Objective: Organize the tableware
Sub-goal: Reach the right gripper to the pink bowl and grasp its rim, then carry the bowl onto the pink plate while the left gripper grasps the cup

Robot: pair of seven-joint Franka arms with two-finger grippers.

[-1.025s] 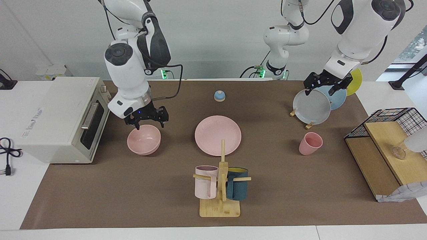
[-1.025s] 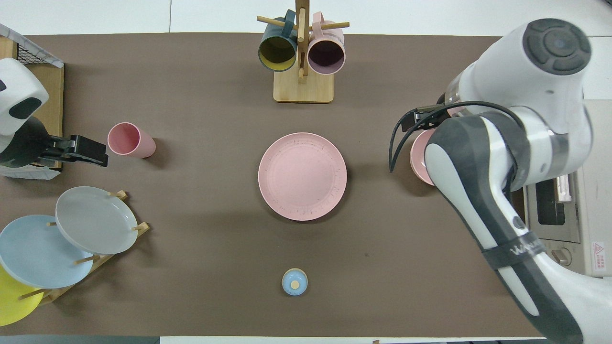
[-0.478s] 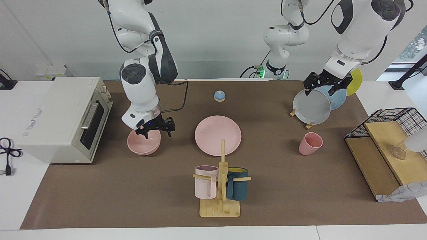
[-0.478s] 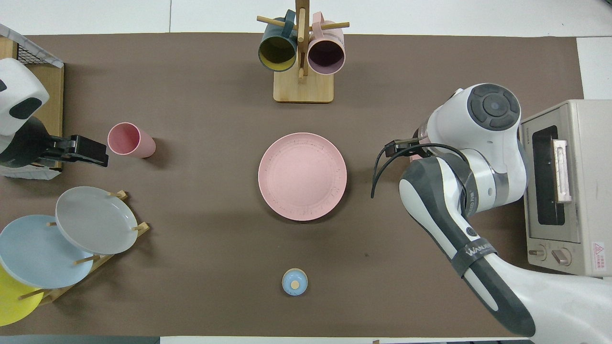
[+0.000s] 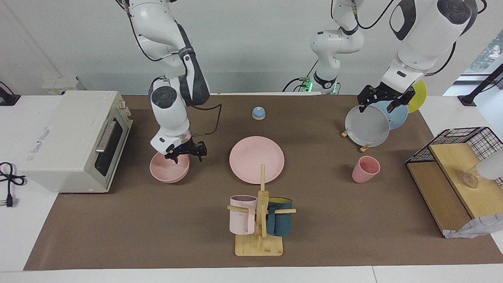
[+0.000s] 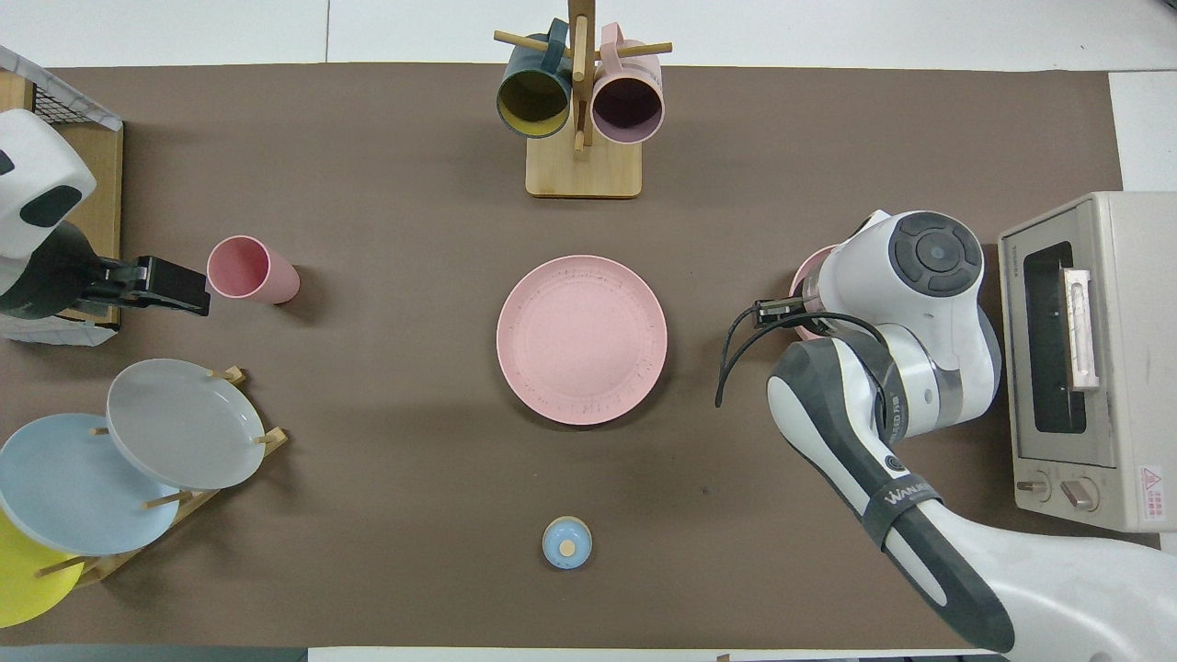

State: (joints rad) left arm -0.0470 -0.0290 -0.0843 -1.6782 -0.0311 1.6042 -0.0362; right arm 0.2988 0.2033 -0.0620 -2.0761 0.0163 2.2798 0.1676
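The right pincer [image 5: 185,154] sits at the rim of the pink bowl [image 5: 169,168], on the edge nearest the pink plate; whether its fingers are spread or gripping the rim cannot be told, and in the overhead view the arm covers most of the bowl [image 6: 802,285]. The bowl rests on the counter [image 5: 157,220] in front of the toaster oven [image 5: 74,139]. The pink plate [image 5: 256,159] lies flat at mid-counter, well apart from the bowl. The pink cup [image 5: 365,169] stands upright toward the left arm's end.

The left pincer [image 5: 386,103] hangs over the plate rack, above the grey plate [image 5: 367,126]; its fingers are open. In the overhead view it [image 6: 184,290] appears just beside the cup [image 6: 248,269].

The mug tree [image 5: 260,220] carries a pale pink mug [image 5: 241,214] and a dark blue mug [image 5: 279,222]. A small blue bell [image 5: 258,113] sits nearer the robots than the plate.
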